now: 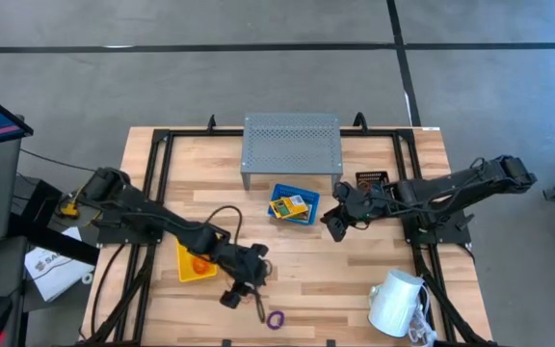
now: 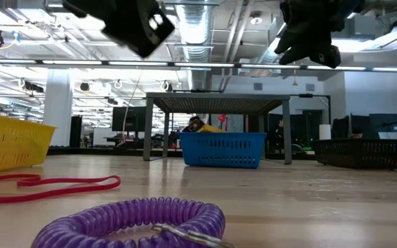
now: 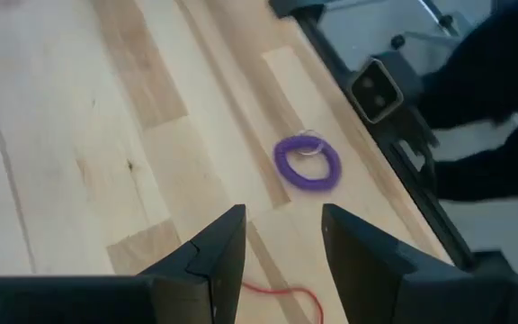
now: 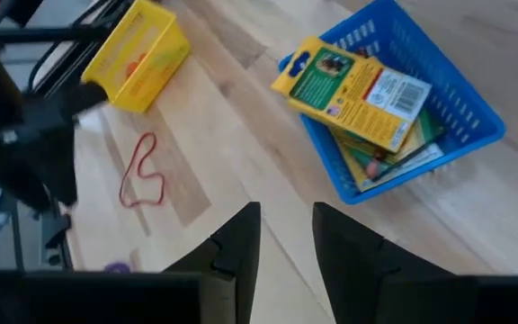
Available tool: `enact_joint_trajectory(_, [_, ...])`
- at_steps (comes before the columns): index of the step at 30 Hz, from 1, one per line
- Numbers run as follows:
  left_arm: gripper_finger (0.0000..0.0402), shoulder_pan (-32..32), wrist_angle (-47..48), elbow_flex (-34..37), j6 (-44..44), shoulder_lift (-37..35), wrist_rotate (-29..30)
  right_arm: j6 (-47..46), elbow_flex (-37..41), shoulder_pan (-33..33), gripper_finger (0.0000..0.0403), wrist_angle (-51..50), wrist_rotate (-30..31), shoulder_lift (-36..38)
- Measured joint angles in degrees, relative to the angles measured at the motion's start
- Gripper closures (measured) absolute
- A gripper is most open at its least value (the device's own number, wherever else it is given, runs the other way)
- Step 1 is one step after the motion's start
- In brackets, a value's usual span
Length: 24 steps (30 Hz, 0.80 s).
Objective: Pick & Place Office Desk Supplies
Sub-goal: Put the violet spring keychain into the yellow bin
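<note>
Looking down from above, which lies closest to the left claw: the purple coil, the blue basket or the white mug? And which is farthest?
From the left gripper:
1. Purple coil, just beside it near the table's front edge.
2. Blue basket, mid-table, toward the riser.
3. White mug, front right corner.

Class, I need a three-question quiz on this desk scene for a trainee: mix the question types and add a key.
1. True or false: the yellow packets lie in the blue bin.
2. Which loop lies nearest the table's front edge? A) purple coil loop B) red loop C) a green one
3. Fill in: in the high view, the left gripper hangs just right of the ___ bin.

Key
1. True; the packets are stacked inside it.
2. A; the purple coil lies by the edge, the red loop farther in.
3. Yellow. The right gripper hangs right of the blue bin; both jaws stand apart, holding nothing.
</note>
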State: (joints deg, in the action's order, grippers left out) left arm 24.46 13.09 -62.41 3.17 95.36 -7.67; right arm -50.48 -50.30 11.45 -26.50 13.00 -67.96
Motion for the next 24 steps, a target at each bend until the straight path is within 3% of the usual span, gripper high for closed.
enact_joint_trajectory(5, [0.0259,-0.5,-7.3,0.0,4.6,3.1,-2.0,-2.9,0.0,0.1,0.0301,0.0,0.6,0.0])
enact_joint_trajectory(10, [0.0259,3.3,-13.4,0.0,3.1,6.4,-1.9,-5.7,0.0,0.6,0.0301,-0.2,0.6,0.0])
enact_joint_trajectory(17, [0.0259,8.2,-13.7,-3.6,-2.2,10.7,8.8,-7.5,0.0,2.7,0.0301,-0.5,0.4,0.0])
enact_joint_trajectory(24, [0.0259,10.4,-12.4,-9.6,-2.9,19.2,13.9,-13.7,0.0,7.2,0.0301,-0.2,0.5,0.0])
